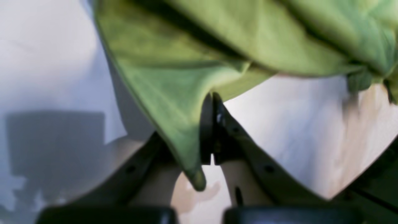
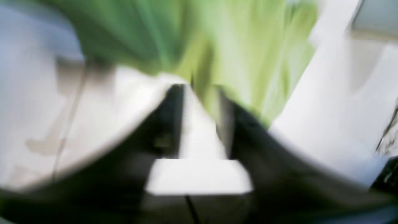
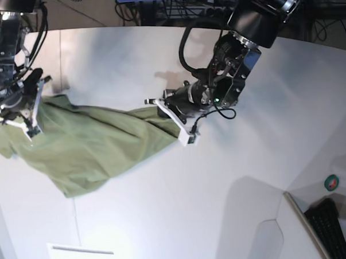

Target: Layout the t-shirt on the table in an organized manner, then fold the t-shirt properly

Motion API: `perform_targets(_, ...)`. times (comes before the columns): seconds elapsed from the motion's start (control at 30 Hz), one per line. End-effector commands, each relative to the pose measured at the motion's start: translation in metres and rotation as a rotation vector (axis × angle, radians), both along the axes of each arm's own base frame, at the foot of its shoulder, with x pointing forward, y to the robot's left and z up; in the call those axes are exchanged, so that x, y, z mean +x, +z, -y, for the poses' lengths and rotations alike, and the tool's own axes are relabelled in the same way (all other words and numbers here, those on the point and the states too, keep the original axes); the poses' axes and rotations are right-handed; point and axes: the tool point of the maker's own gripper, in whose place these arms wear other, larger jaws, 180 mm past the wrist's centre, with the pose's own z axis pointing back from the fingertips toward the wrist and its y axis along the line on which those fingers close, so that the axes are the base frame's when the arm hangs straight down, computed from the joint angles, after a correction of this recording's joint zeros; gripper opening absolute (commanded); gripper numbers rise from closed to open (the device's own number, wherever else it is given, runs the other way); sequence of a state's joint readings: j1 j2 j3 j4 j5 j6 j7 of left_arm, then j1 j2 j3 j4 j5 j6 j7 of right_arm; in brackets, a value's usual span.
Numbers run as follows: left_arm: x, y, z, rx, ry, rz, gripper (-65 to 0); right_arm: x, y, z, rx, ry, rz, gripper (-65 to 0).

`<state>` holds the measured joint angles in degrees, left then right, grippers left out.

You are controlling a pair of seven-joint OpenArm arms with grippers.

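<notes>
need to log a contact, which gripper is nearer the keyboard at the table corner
Left. The left gripper sits mid-table, up and across from the keyboard; the right gripper is at the far opposite edge.

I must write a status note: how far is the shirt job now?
Done: nothing looks finished; the shirt lies crumpled and stretched, not flat, on the table. In hand: the left end effector is shut on a shirt edge, pulling it out; the right end effector is at the other end, its grip unclear in blur. Left: flattening and every fold.
</notes>
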<state>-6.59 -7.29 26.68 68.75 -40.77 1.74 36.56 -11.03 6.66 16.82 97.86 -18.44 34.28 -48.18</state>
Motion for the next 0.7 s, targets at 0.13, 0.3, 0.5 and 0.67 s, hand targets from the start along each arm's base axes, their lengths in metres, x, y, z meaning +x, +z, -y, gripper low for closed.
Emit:
perform_targets(0.13,0.014,0.02,0.012,-0.042,-0.003,0.057,-65.0,0.0,-0.018,-0.024,0.1,0.037,0.053,-32.3)
perform_targets(0.3,0.013,0.011,-0.001,0.009,0.083,0.014,-65.0,-0.002,-0.045,-0.041,0.18,0.034,0.033,-32.4)
perform_targets(0.5,0.005,0.008,0.0,0.019,0.062,-0.037,-65.0,0.013,-0.042,-0.045,0.194,0.033,0.057,-32.4)
perform_targets(0.67,0.004,0.007,-0.001,0.021,0.061,-0.039,-65.0,0.017,-0.041,-0.045,0.125,0.054,0.046,-32.3)
